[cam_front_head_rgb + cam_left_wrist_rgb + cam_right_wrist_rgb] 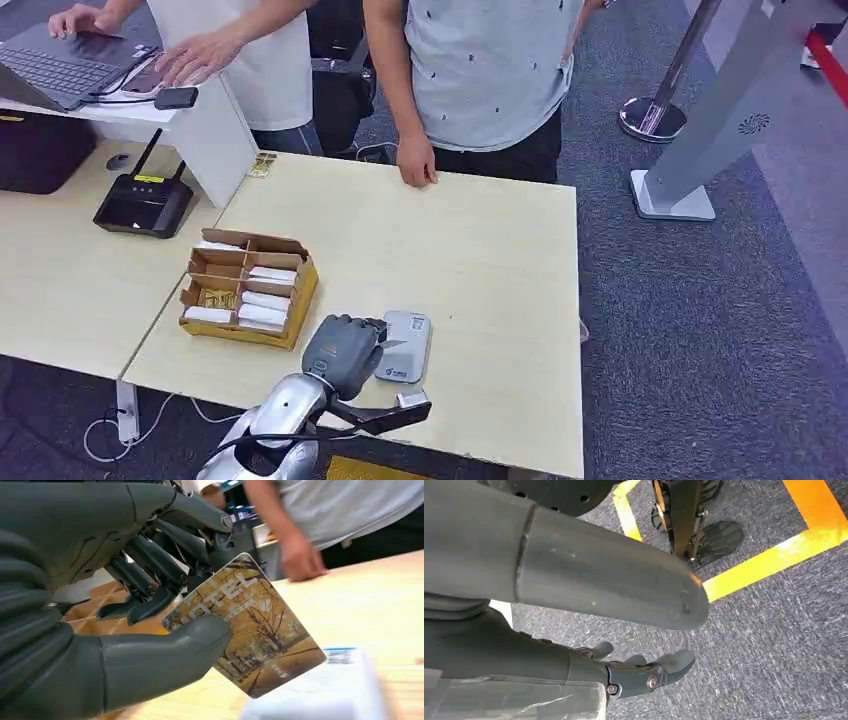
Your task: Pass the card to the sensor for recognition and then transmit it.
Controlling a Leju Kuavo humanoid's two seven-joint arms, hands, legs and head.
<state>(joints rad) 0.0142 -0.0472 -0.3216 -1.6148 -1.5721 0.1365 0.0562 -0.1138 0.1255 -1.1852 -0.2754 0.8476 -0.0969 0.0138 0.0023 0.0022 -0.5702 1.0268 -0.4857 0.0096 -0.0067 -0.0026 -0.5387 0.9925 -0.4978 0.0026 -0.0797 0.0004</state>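
Observation:
My left hand (344, 352) hovers at the near part of the light wood table (480, 250), right beside the white sensor pad (405, 345). It pinches a card (252, 630) printed with yellow autumn trees between the thumb (165, 657) and the darker fingers (155, 575). The card's free corner hangs just over the white sensor (325, 690). My right hand (624, 672) hangs by my side above the grey carpet, its fingers apart and nothing in them.
A cardboard box (250, 288) with white and yellow card stacks stands left of my hand. A person (480, 70) rests a hand (416, 163) on the far table edge. Another person works a laptop (60, 65) at the back left. A black router (143, 203) sits on the adjoining table.

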